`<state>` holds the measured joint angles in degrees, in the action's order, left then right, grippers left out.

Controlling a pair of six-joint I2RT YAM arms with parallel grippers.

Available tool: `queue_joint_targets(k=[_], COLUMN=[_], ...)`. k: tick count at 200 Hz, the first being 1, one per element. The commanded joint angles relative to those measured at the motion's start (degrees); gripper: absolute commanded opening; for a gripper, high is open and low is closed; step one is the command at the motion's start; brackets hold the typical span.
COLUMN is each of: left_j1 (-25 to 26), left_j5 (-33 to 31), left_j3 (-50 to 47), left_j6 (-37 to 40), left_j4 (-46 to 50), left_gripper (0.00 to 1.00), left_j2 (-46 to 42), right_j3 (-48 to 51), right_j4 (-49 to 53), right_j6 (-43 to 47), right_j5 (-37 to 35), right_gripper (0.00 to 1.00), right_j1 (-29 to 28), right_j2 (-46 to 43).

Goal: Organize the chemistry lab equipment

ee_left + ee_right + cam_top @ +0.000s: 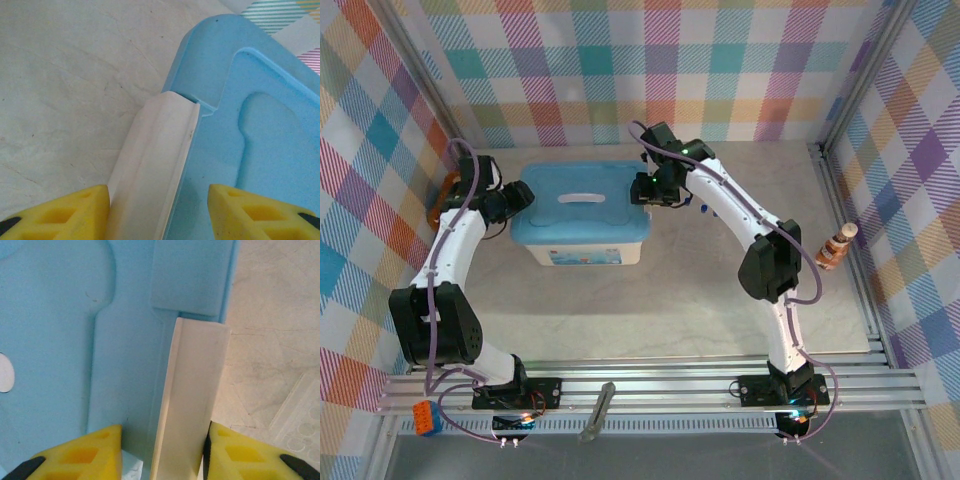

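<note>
A storage box (582, 250) with a light-blue lid (552, 218) stands at the back middle of the table. My left gripper (525, 195) is at its left end and is open. Its jaws straddle the white side latch (155, 150); the left finger (75, 210) touches the latch and the right finger rests over the lid (260, 150). My right gripper (645, 188) is at the box's right end. It straddles the other white latch (192, 390), with the right finger (240, 450) against it and a gap on the left. Some of the chemistry lab equipment is in view.
A brown-and-white bottle-shaped figure (836, 246) stands by the right wall. Something brown (442, 197) sits behind my left arm at the left wall. A clear plastic piece with round dimples (300, 420) lies right of the box. A slim grey tool (597, 412) rests on the front rails.
</note>
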<state>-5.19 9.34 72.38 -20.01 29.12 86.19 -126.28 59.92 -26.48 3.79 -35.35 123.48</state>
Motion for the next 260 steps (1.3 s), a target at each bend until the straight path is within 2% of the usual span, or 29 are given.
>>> queue_joint_targets(k=[1,24,54,103,175,234,260], left_j1=[5.32,6.43,8.60,10.54,10.91,10.48,10.43], left_j5=[7.48,7.45,6.61,6.30,5.09,5.15,5.33], left_j3=[1.12,0.86,2.24,5.08,9.96,15.00,14.35], left_j6=[-0.95,-2.25,-3.36,-4.29,-4.51,-4.12,-4.54], left_j4=[1.48,0.10,-1.48,-2.39,-2.53,-0.92,-1.16], left_gripper=[0.54,0.54,0.54,0.54,0.57,0.63,0.63], left_j2=[0.38,1.70,4.54,7.89,12.37,16.27,15.86], right_j3=[-2.29,-2.91,-2.92,-4.89,-11.41,-6.93,-6.01], right_j4=[-2.62,-2.26,-2.61,-2.25,-1.19,-2.22,-2.61], right_j6=[1.96,2.22,1.98,2.07,1.80,1.53,1.87], right_j5=[3.18,2.98,3.85,4.45,7.26,6.89,5.70], right_gripper=[0.39,0.39,0.44,0.45,0.46,0.46,0.52], right_j1=[-3.84,-3.63,-1.90,0.98,2.92,2.82,3.25], right_j2=[2.86,3.34,3.95,5.28,9.76,7.46,6.87])
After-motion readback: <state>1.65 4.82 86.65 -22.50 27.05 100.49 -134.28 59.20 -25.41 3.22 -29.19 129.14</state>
